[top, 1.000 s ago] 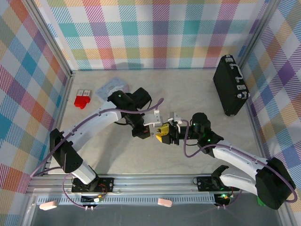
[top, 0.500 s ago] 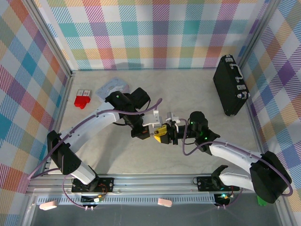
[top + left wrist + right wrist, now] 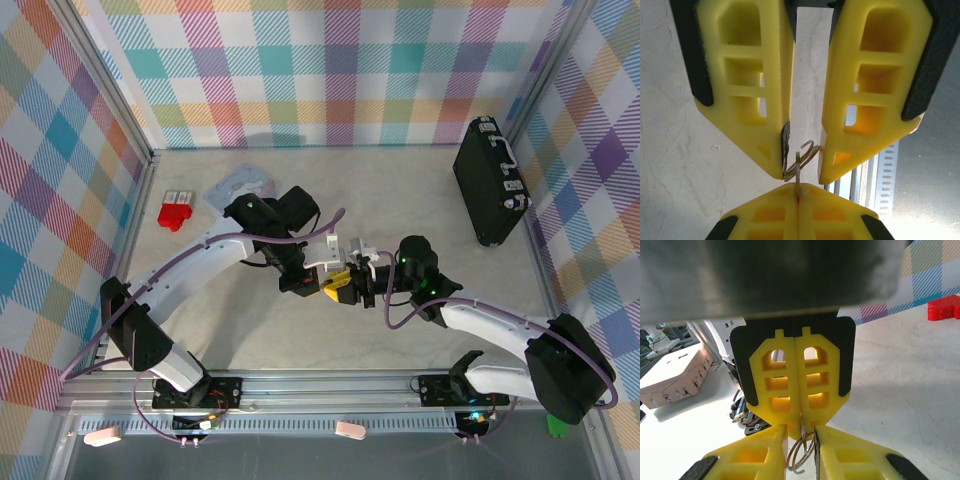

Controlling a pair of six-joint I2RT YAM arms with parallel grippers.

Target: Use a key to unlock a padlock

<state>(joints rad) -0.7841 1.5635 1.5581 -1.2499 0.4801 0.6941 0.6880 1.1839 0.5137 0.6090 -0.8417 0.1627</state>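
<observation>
Table (image 3: 300,330): I am seeing a pale marbled top inside checked walls, and both arms are reaching over its middle.
Black case (image 3: 490,182): it is lying at the far right side, well apart from the arms.
Pale flat pack (image 3: 240,186): it is lying at the far left, just behind the left arm.
Red block (image 3: 174,212): it is sitting near the left wall, beside the pale pack.
Left gripper (image 3: 800,423): its yellow jaws are pressing fully together. They are pinching a thin wire ring (image 3: 809,148) at the very tip. The ring is sticking out from the seam toward the other gripper.
Right gripper (image 3: 803,178): it is facing the left one tip to tip above the middle of the table. Its jaws are standing apart with a narrow gap, and the ring is reaching into this gap. I am not seeing them clamp on anything.
The key (image 3: 785,142): I am not able to make it out beside the ring. Whether it is hanging on the ring, I cannot tell.
The padlock: I am not able to make it out among the yellow fingers, so I cannot say where it is sitting.
</observation>
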